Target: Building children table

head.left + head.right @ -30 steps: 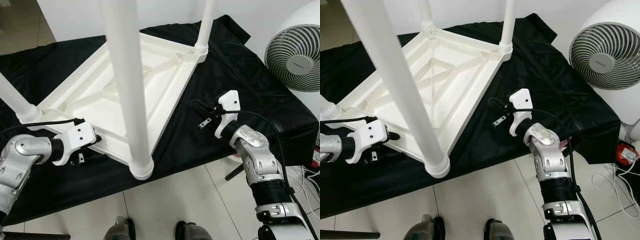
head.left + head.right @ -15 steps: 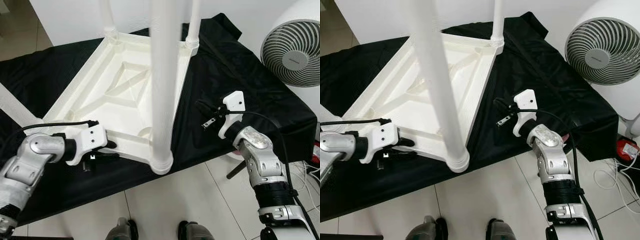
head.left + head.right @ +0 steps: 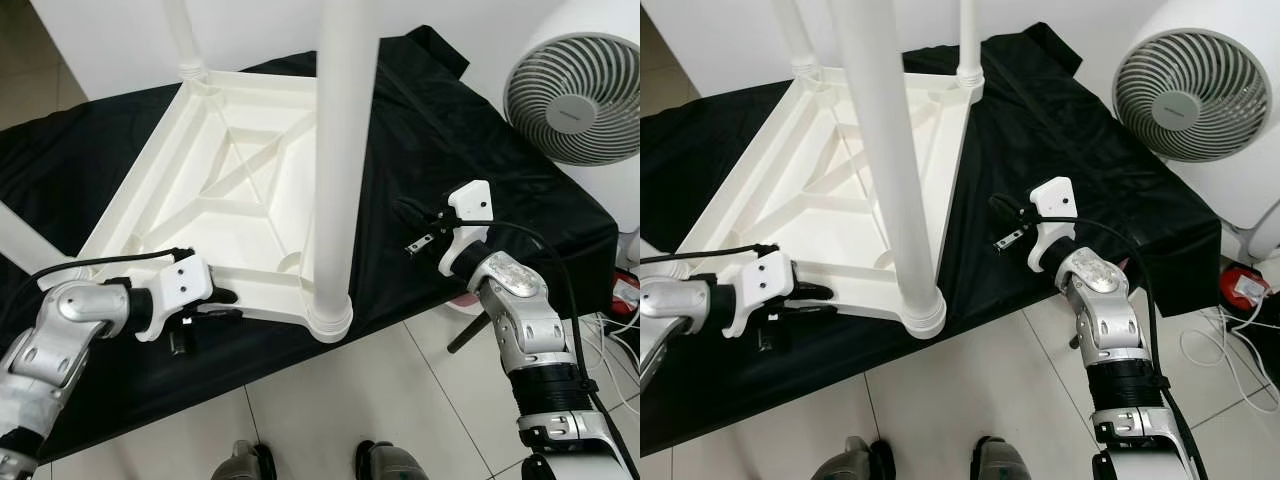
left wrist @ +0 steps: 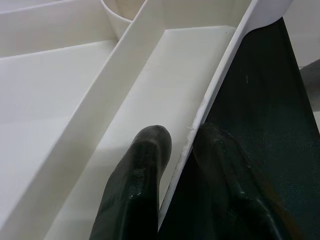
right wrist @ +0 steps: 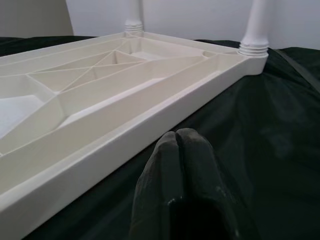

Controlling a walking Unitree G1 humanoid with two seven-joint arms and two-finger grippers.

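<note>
The white plastic children's table (image 3: pixel 230 200) lies upside down on a black cloth (image 3: pixel 470 130), its legs pointing up. The nearest leg (image 3: pixel 335 150) rises at the front corner, close to the cloth's front edge. My left gripper (image 3: pixel 225 300) is partly open around the table's front rim (image 4: pixel 210 105): one finger (image 4: pixel 145 165) lies inside the rim and the other outside. My right gripper (image 3: pixel 405 212) hovers low over the cloth to the right of the table, shut with nothing in it, its fingertips (image 5: pixel 177 145) pressed together and pointing at the table's side rim (image 5: pixel 125 145).
A white floor fan (image 3: pixel 575 90) stands at the right, beyond the cloth. Cables and a small red object (image 3: pixel 1245 290) lie on the tiled floor (image 3: pixel 400 400) at the right. The cloth's front edge hangs just before my feet (image 3: pixel 860 460).
The table has turned on the cloth, its near corner and leg swinging to the right. My left gripper moved right along with the rim. The right gripper has hardly moved.
</note>
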